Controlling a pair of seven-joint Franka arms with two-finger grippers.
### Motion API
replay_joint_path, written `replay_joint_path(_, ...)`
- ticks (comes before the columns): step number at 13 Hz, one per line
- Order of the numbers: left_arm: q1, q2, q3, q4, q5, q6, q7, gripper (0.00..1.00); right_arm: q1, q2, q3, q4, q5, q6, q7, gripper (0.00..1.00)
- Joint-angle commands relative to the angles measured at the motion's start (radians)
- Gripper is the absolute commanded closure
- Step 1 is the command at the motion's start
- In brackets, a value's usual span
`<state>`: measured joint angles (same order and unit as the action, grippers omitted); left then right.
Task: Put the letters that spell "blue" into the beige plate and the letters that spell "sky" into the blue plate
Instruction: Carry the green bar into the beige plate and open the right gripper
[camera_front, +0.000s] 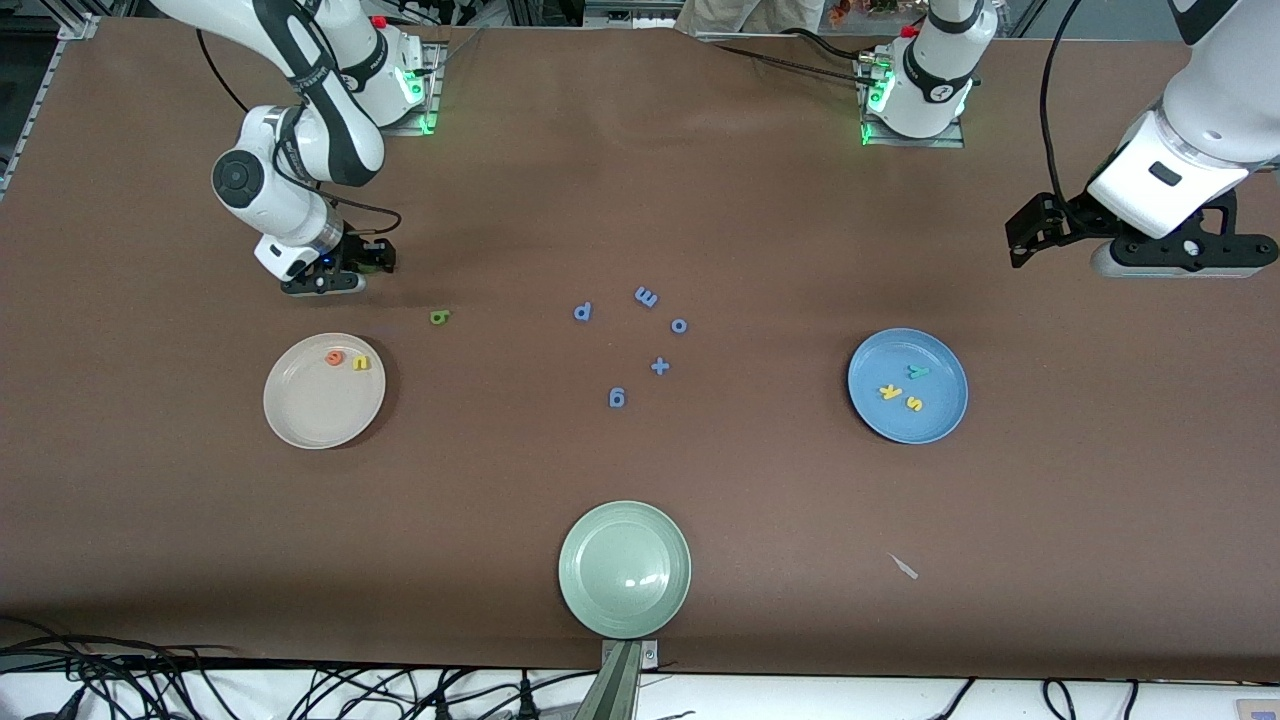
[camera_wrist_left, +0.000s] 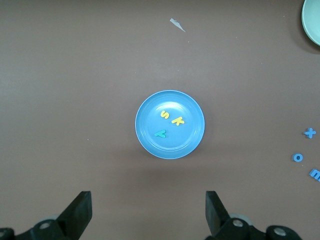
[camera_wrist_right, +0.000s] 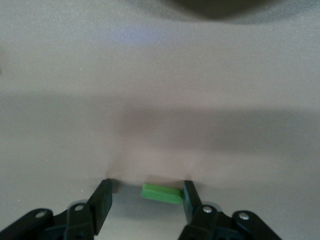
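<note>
I've got the right gripper (camera_wrist_right: 145, 197) down at the table, farther from the front camera than the beige plate (camera_front: 300, 415). Its fingers are partly open and straddle the thin green l (camera_wrist_right: 161, 193), which lies flat, long axis across the gap, one end touching a finger. No grip yet, I'd say. From the front the l is hidden. The left gripper (camera_wrist_left: 147, 210) waits wide open above the blue plate (camera_wrist_left: 192, 140).
</note>
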<state>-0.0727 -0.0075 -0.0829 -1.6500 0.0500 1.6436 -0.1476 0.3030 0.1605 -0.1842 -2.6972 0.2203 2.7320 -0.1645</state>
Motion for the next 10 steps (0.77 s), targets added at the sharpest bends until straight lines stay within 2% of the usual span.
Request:
replay_joint_path(1,-0.004,-0.015,-0.002,-0.011,0.004,0.004,0.002,0.0,-0.001,-0.027,0.002,-0.045,0.013,0.032,-0.026,0.58)
replay_joint_path(3,-0.004,-0.017,-0.005,-0.011,0.004,0.002,0.002,0.0,-0.001,-0.027,0.002,-0.046,0.013,0.035,-0.026,0.73)
replay_joint_path(4,-0.004,-0.015,-0.012,-0.01,0.004,0.004,0.0,0.0,-0.001,-0.027,0.002,-0.046,0.013,0.035,-0.027,0.76)
replay_joint_path(8,-0.007,-0.014,-0.02,0.001,0.007,0.004,0.003,0.0,-0.001,-0.033,-0.004,-0.014,0.013,0.028,-0.03,0.76)
replay_joint_path(10,-0.006,-0.014,-0.035,0.003,0.007,0.004,0.0,0.0,-0.001,-0.042,-0.014,0.064,0.013,-0.062,-0.029,0.76)
